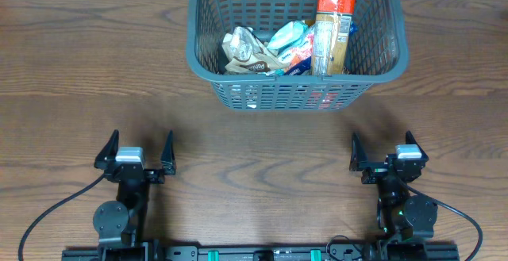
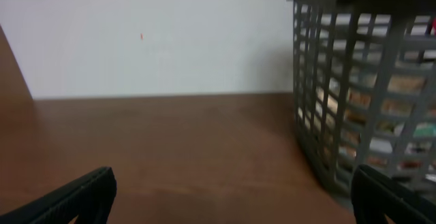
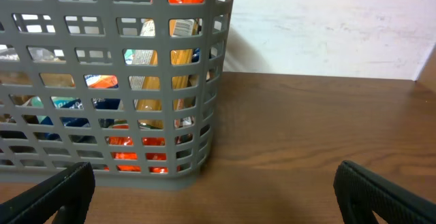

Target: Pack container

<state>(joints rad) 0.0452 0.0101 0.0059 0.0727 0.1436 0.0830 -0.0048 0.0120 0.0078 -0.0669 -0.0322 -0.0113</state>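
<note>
We find left gripper (image 1: pixel 137 151) still moving and right gripper (image 1: pixel 382 154) parked lower frame, fingers apart, empty, since the container (image 1: pixel 278 94) upper centre appears packed

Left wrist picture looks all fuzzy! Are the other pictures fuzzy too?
Left wrist view: yes, soft all over, with the container smeared at the right edge. Right wrist view: sharper, the lattice is crisp and the packets show through the slots. Overhead view: clear and evenly lit.
</note>
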